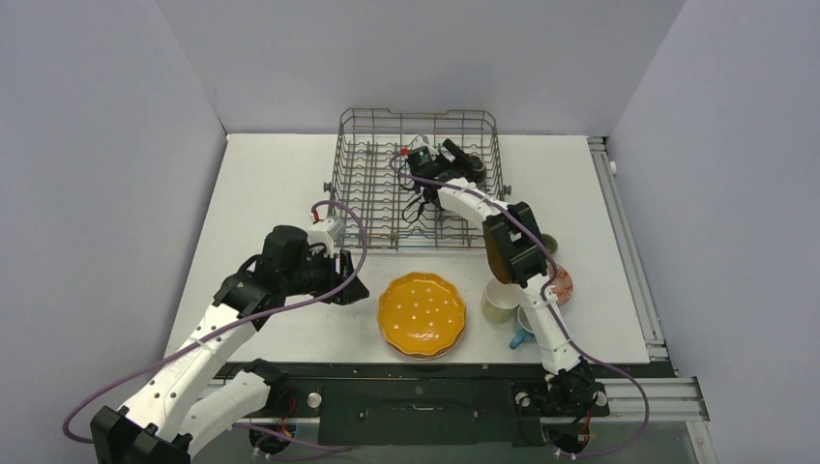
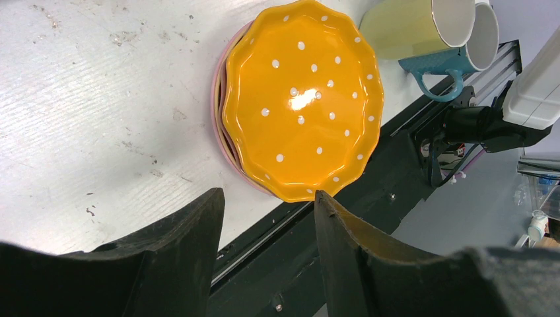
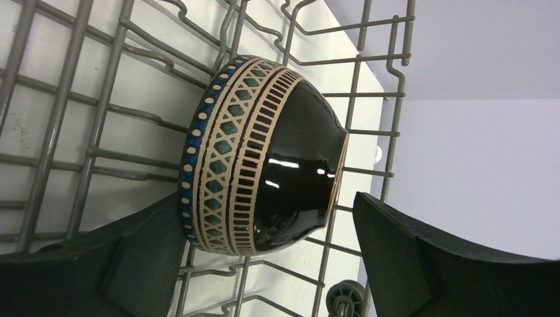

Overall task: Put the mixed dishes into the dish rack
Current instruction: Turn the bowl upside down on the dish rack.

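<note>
The grey wire dish rack [image 1: 372,184] stands at the back of the table. A blue-white patterned bowl [image 3: 264,155] lies on its side on the rack's wires [image 3: 99,112], near a corner wheel [image 3: 343,296]. My right gripper [image 3: 267,197] is open around it: one finger is at the rim and the other stands off from the foot. In the overhead view the right gripper [image 1: 450,157] reaches into the rack. An orange dotted plate [image 2: 304,99] tops a stack with a pink edge [image 2: 216,99] showing beneath. My left gripper [image 2: 267,193] hovers open and empty beside the orange plate [image 1: 422,314].
A pale-yellow mug [image 2: 409,26] and a blue mug [image 2: 449,66] lie right of the plates. A dark brown bowl [image 1: 496,256] and a reddish dish [image 1: 560,283] sit partly behind the right arm. A black rail [image 1: 435,372] runs along the near edge.
</note>
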Controlling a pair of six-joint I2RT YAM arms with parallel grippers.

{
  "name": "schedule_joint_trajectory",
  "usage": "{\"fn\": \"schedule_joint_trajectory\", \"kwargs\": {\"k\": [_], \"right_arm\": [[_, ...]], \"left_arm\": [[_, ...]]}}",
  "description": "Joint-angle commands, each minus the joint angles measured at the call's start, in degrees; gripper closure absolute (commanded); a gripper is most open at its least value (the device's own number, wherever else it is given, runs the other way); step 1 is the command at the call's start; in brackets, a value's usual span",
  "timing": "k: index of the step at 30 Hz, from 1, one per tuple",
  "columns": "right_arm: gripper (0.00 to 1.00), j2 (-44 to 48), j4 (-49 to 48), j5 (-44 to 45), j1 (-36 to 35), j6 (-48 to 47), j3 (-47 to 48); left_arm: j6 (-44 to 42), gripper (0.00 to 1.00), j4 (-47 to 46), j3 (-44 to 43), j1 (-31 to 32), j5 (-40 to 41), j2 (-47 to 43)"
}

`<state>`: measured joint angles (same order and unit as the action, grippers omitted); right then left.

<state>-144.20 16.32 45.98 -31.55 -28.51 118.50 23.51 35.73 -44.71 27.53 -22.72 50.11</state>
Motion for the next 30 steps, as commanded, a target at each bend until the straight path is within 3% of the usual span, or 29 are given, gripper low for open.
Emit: {"fn": "schedule_joint_trajectory", "kwargs": {"k": [1,19,30], "right_arm": [[0.15,7.25,2.04,-0.67,-1.06,2.83,-0.91],[0.15,12.72,8.03,-4.5,-3.43,10.07,-6.11],[0.15,23.65,8.94,-8.99,-4.59,17.31,-14.87]], "left_arm": [[-0.22,0.51,-2.52,-0.28,-0.37,0.37,-0.61],[-0.04,0.5,-2.39,-0.2,-0.41,1.14,-1.57],[0.12,0.5,-2.31,-0.07,-0.37,1.77,-2.18]]}}
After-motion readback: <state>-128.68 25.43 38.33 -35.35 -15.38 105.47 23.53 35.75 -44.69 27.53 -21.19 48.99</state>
